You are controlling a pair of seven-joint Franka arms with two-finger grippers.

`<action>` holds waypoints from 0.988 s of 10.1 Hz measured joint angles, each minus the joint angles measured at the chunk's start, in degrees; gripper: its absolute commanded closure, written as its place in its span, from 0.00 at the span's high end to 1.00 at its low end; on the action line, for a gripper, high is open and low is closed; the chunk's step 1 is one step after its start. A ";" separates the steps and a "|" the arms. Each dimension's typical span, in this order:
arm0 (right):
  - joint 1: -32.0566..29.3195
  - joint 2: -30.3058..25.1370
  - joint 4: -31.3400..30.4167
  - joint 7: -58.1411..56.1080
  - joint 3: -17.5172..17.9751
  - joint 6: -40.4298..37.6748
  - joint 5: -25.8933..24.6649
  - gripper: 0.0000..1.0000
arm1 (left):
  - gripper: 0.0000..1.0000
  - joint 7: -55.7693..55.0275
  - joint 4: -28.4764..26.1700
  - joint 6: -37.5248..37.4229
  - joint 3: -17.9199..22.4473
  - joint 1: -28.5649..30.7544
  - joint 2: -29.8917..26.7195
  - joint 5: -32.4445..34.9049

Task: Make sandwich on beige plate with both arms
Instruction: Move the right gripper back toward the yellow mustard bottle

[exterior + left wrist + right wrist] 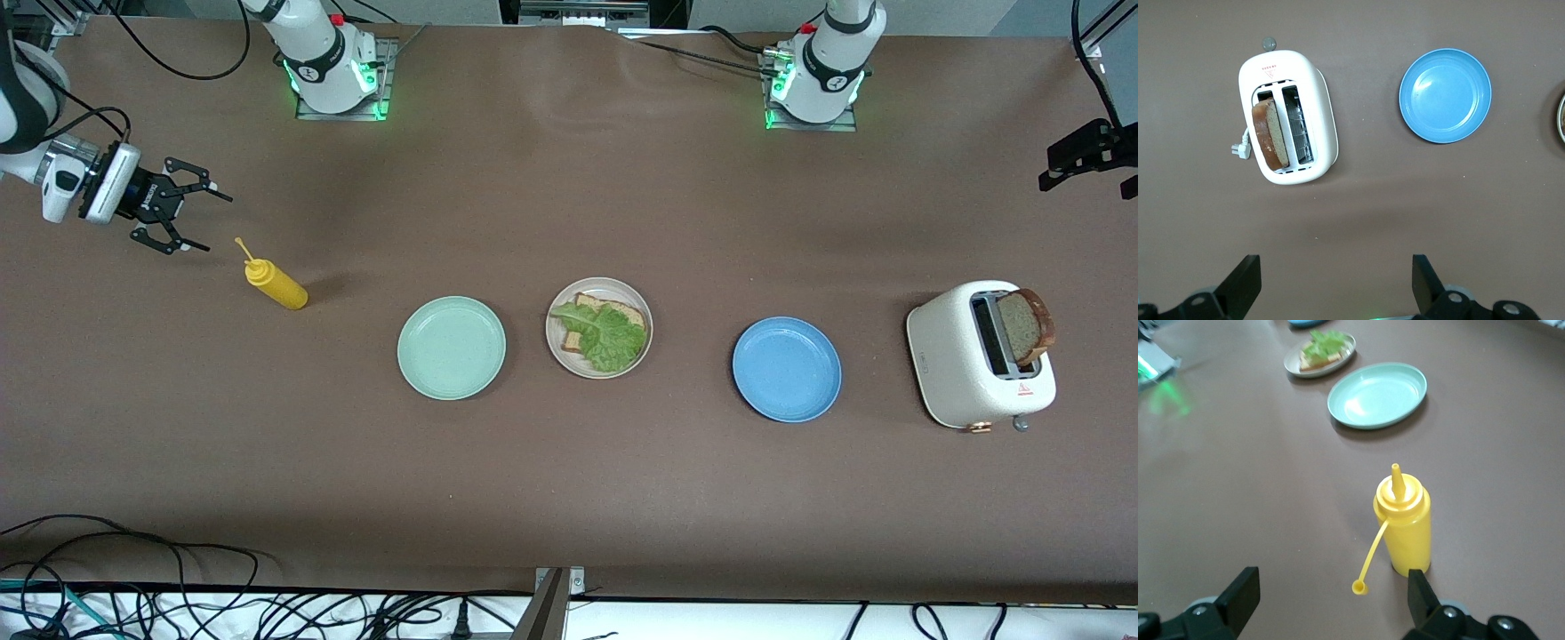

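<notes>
The beige plate point(557, 348) sits mid-table between two other plates. On it lies a slice of wholegrain bread point(617, 311) with a ruffled lettuce leaf point(609, 338) on top. A second bread slice point(1027, 324) stands in a slot of the white toaster point(965, 364) at the left arm's end. My left gripper point(1051, 172) hangs open and empty high over the table beside the toaster point(1288, 117). At the right arm's end my right gripper point(208, 222) is open and empty, just short of a yellow squeeze bottle point(277, 285). The right wrist view shows the bottle point(1403, 527) close to one fingertip.
A mint green plate point(452, 348) lies beside the beige plate toward the right arm's end. A blue plate point(787, 369) lies toward the left arm's end. The bottle's cap point(1359, 587) dangles on its strap. Cables run along the table edge nearest the front camera.
</notes>
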 measured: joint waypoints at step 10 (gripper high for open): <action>-5.48 30.49 21.95 -18.89 1.25 -24.03 17.75 1.00 | 1.00 0.00 0.03 0.00 -0.04 0.01 0.02 0.00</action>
